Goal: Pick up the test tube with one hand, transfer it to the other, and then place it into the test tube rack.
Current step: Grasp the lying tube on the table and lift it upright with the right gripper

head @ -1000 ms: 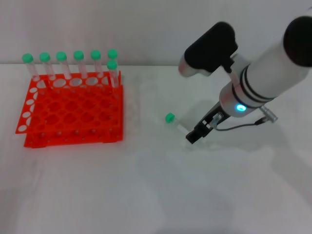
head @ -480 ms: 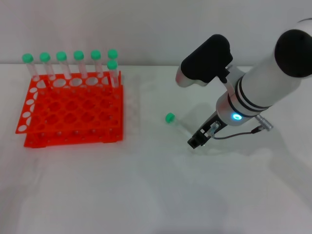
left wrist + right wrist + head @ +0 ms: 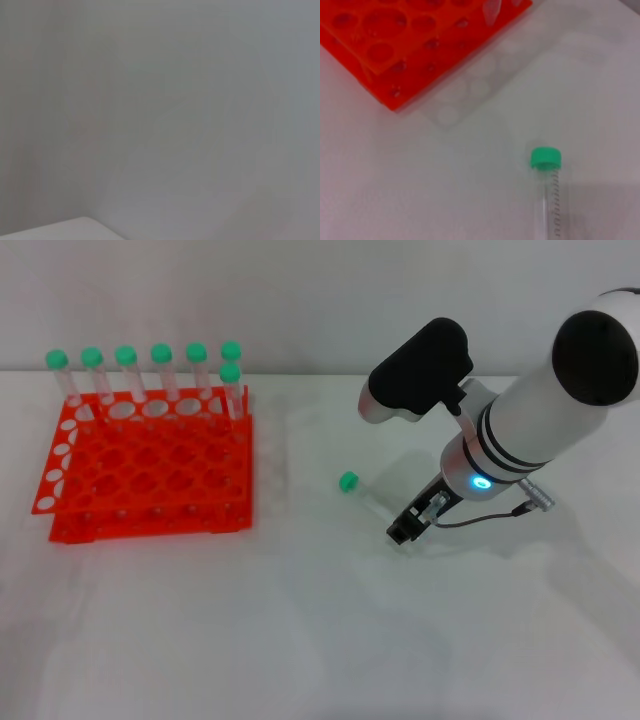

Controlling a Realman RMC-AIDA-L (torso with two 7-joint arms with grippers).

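Observation:
The test tube lies on its side on the white table, right of the rack, its green cap pointing toward the rack. It also shows in the right wrist view, cap first. My right gripper is low over the table at the tube's tapered end, just to its near right. I cannot tell whether it touches the tube. The orange-red test tube rack stands at the left, and its corner shows in the right wrist view. The left arm is out of view.
Several identical green-capped tubes stand upright in the rack's back row, and one more stands in front of them at the right end. White table spreads in front, a grey wall behind. The left wrist view shows blank wall and a white corner at the bottom left.
My right arm has shifted slightly, carrying the gripper a little nearer to me and lower beside the tube's tip. The tube and the rack have not moved.

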